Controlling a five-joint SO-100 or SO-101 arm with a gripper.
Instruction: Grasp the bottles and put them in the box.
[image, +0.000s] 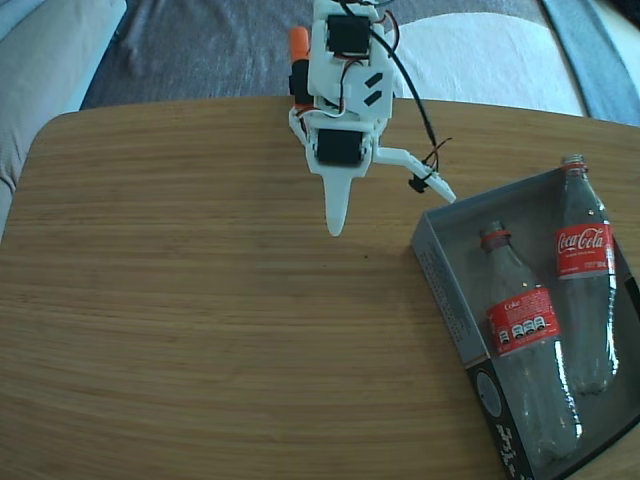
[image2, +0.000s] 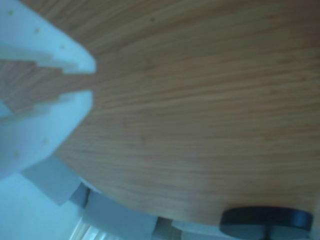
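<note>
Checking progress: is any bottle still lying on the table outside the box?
No: the fixed view shows both bottles lying inside the box.

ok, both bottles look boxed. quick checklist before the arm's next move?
1. Both bottles in the box: ok. The left bottle and the right bottle lie side by side inside in the fixed view.
2. Right bottle fully inside: not ok; its neck sticks over the far wall.
3. Gripper empty: ok. Fingers nearly closed, nothing between them.
4. Gripper clear of the box: ok, left of it over bare table.
5. Any bottle left on the table: ok, none in view.
</note>
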